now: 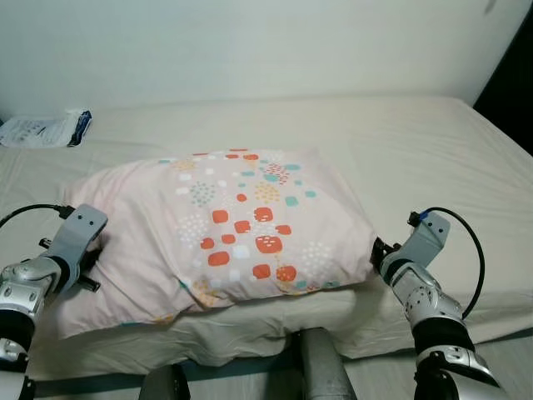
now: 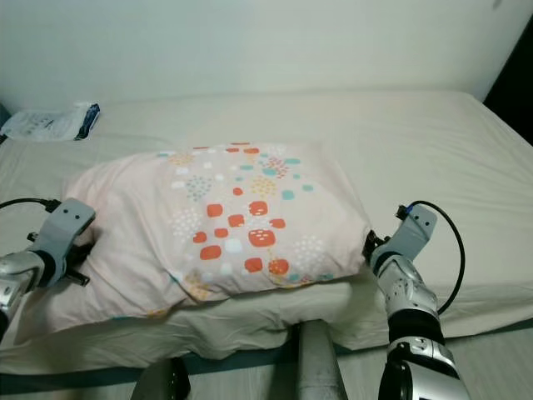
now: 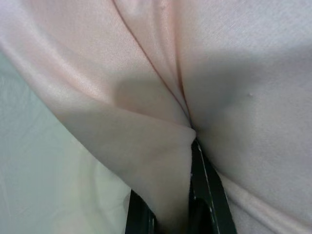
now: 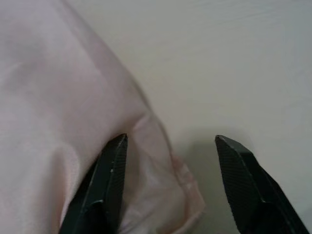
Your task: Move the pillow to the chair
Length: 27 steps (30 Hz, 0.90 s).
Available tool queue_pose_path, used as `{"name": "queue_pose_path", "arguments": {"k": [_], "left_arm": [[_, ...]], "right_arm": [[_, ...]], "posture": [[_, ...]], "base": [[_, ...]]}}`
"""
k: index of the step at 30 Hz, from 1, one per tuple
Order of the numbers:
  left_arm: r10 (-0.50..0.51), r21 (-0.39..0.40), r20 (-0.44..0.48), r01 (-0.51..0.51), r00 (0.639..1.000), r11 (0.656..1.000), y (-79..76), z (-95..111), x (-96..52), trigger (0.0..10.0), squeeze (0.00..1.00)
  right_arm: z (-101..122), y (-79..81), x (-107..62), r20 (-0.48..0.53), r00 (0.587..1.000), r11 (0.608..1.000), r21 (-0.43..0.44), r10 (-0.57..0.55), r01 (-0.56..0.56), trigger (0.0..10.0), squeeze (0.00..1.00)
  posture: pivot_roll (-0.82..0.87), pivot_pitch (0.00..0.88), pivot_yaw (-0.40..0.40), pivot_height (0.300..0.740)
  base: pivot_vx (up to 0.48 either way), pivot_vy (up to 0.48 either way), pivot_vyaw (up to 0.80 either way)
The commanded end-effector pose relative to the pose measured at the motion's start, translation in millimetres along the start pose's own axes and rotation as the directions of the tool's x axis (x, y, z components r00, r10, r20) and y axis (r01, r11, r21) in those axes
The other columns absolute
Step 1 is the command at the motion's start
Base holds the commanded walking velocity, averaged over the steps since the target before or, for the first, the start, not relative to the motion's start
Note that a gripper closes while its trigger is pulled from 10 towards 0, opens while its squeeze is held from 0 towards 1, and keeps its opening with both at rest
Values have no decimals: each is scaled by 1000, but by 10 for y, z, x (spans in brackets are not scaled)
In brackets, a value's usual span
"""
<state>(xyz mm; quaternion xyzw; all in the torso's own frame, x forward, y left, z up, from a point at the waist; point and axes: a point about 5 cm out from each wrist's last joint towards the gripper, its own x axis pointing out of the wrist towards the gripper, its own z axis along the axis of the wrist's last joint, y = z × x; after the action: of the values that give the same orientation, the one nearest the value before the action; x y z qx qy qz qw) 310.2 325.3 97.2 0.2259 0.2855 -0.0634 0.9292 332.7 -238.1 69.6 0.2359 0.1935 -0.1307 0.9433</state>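
On the bed (image 1: 433, 150), near edge: pillow (image 1: 233, 225). Left gripper (image 3: 170, 214) jaws pinch a fold of its corner; right gripper (image 4: 170, 146) jaws spread around the opposite corner. Soft, light, floppy; likely sags unless held at both ends.

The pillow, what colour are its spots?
Pale pink pillow with orange, teal and white spots, clearest in the left eye view.

Soft, even indoor light fills both eye views — sharp, no glare, colours slightly muted. The pillow (image 1: 233, 229) casts only a faint shadow on the bed (image 1: 416, 150). Wrist views are dimmer and soft-focused: pink fabric folds shade grey, and the black fingers (image 4: 109, 180) blur — a dull shadow beside them.
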Motion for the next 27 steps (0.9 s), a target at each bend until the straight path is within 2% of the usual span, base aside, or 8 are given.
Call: {"name": "queue_pose_path", "arguments": {"k": [1,6,10,16,19,20,26,27], "left_arm": [[-39,-12,19,39,999,999,-77,14,36,0,0],[-36,-3,18,36,999,999,-62,21,30,0,0],[-40,10,17,40,999,999,-74,30,37,0,0],[-36,26,19,35,999,999,-91,42,53,0,0],[-35,32,22,34,999,999,-104,49,64,0,0],[-33,38,24,32,999,999,-111,54,69,0,0],[-32,50,32,31,999,998,-151,80,95,0,0],[-35,52,36,33,999,998,-174,92,106,0,0]], "right_arm": [[-139,11,-1,-38,999,999,9,33,-33,10000,1000],[-262,46,8,-129,989,995,-50,74,-81,10000,1000],[-364,198,16,-203,959,975,-67,195,-212,10000,1000],[-397,342,22,-220,929,946,-62,296,-317,10000,1000],[-365,490,16,-193,894,910,-8,405,-415,10000,1000],[-349,559,12,-177,875,891,18,450,-454,10000,0],[-346,744,-4,-154,823,836,43,546,-547,10000,0],[-355,830,-21,-151,791,804,59,592,-591,10000,0]], "posture": [[-96,69,-33,582],[-95,70,-29,582],[-94,76,-27,582],[-93,79,-24,582],[-91,79,-22,582],[-91,79,-20,582],[-87,80,-18,582],[-86,79,-18,582]], "base": [[0,0,0],[0,0,0],[0,0,0],[0,0,0],[0,0,0],[0,0,0],[0,0,0],[0,0,0]]}}
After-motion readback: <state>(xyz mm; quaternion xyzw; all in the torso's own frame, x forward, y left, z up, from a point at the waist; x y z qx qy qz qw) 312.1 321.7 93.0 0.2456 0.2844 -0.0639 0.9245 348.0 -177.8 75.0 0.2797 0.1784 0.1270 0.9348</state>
